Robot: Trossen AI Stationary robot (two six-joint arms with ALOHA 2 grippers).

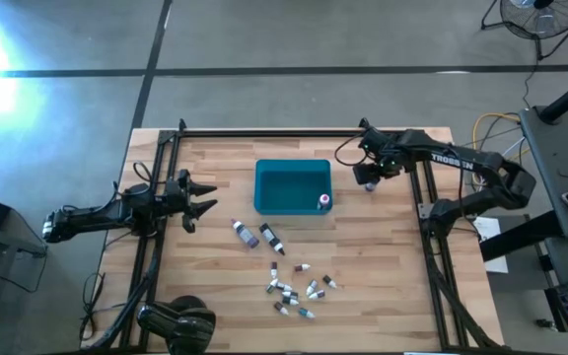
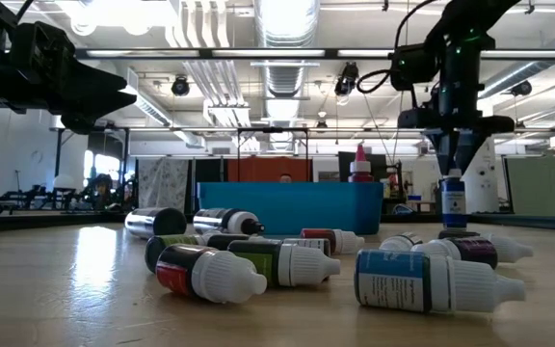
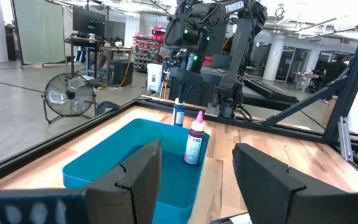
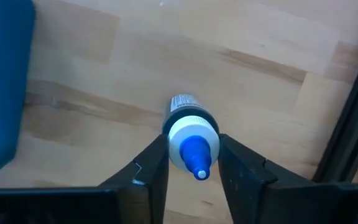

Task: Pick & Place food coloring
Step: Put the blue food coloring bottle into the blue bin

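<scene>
A blue food coloring bottle (image 4: pixel 191 134) with a white cap and blue tip stands upright on the wood table, just right of the teal bin (image 1: pixel 292 187). My right gripper (image 4: pixel 192 158) comes down over it, shut on its cap. It also shows in the low view, where the bottle (image 2: pixel 454 200) stands under the fingers. A pink-capped bottle (image 1: pixel 323 202) stands inside the bin at its near right corner. Several more bottles (image 1: pixel 289 284) lie on their sides on the near part of the table. My left gripper (image 1: pixel 203 199) waits open at the left. My right gripper pinches the blue bottle's white cap (image 4: pixel 180 138) between its two fingers, one on each side. The fingers come from above, pointing down. The bottle stands upright with its base on the table.
Two longer bottles (image 1: pixel 256 237) lie near the bin's near left corner. In the low view the lying bottles (image 2: pixel 258 265) fill the foreground. Black frame rails (image 1: pixel 424 212) run along the table's left and right sides, one close beside the right gripper.
</scene>
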